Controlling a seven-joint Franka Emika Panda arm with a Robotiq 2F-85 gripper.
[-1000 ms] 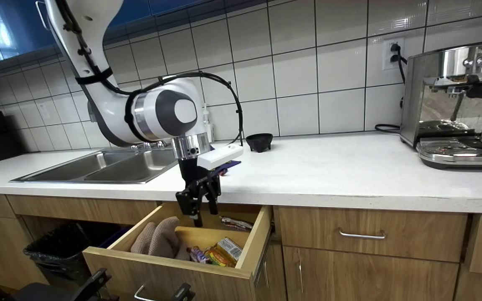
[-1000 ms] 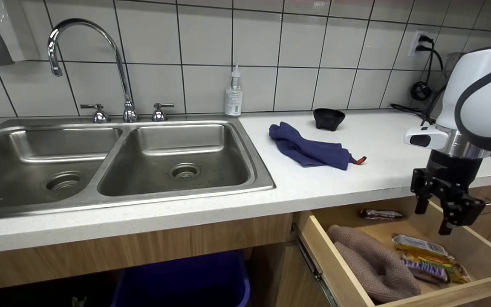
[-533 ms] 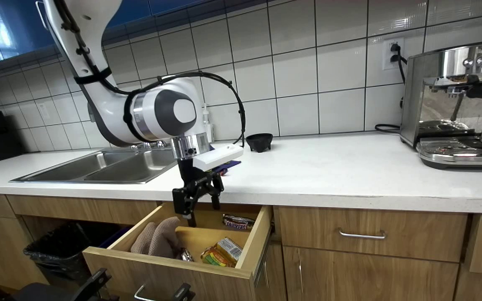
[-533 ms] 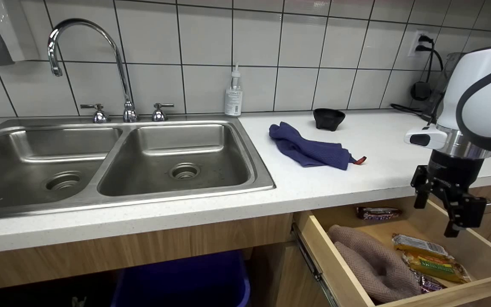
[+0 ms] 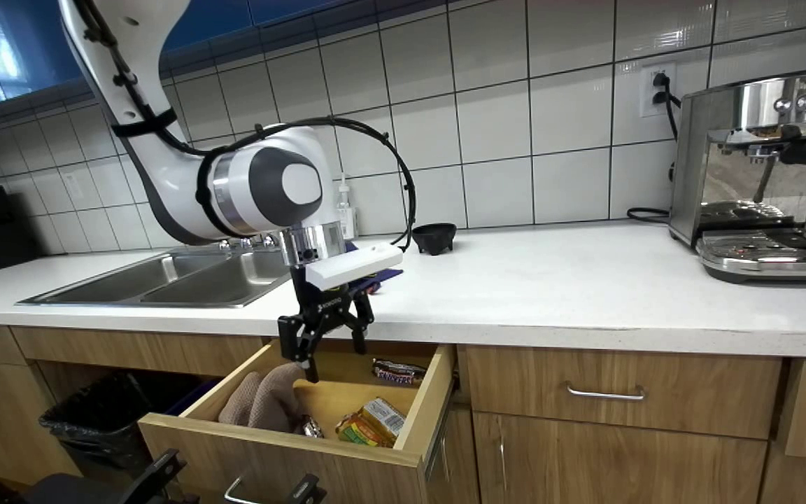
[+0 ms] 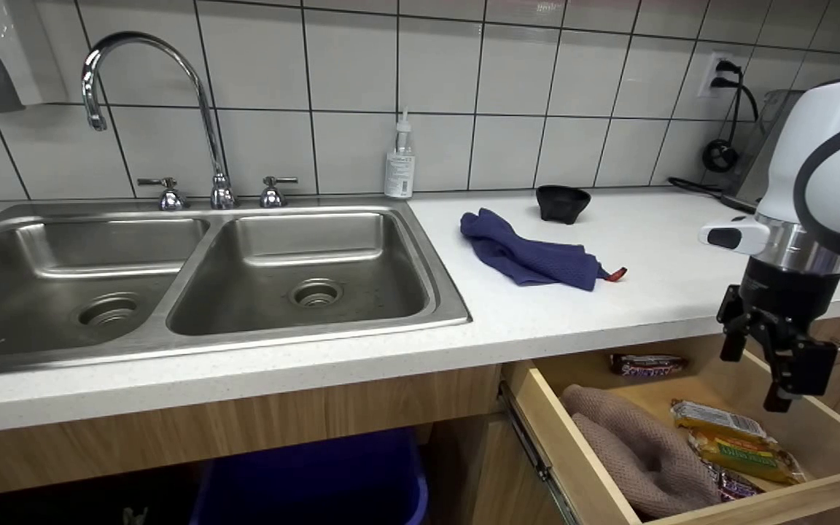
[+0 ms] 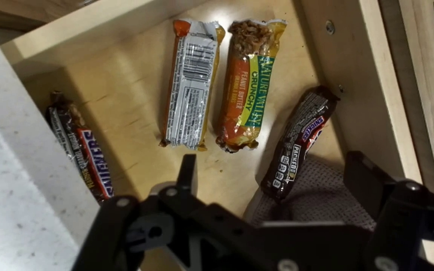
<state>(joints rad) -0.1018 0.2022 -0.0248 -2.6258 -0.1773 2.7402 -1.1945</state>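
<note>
My gripper (image 5: 336, 360) hangs over the pulled-out drawer (image 5: 270, 439) with its jaws wide apart and nothing between them. In the wrist view a dark Snickers bar (image 7: 296, 146) leans on the mauve knitted cloth (image 7: 315, 199), below the gap between the fingertips, near one drawer wall. Two Nature Valley bars, one barcode side up (image 7: 192, 86) and one label up (image 7: 249, 90), lie side by side on the drawer floor. Another Snickers bar (image 7: 85, 150) lies at the drawer's back, partly hidden by the counter edge. In an exterior view the gripper (image 6: 755, 378) stands above the bars without touching them.
The white counter (image 5: 550, 280) overhangs the drawer's back. On it are a double sink (image 6: 318, 321), a blue cloth (image 6: 529, 251), a black bowl (image 6: 562, 203) and a coffee machine (image 5: 774, 175). A black-lined bin (image 5: 102, 413) stands beside the drawer.
The jaws have opened wider and the arm has drawn slightly back and up. One Snickers bar has shifted off the granola bars toward the cloth; the one at the back has turned label outward.
</note>
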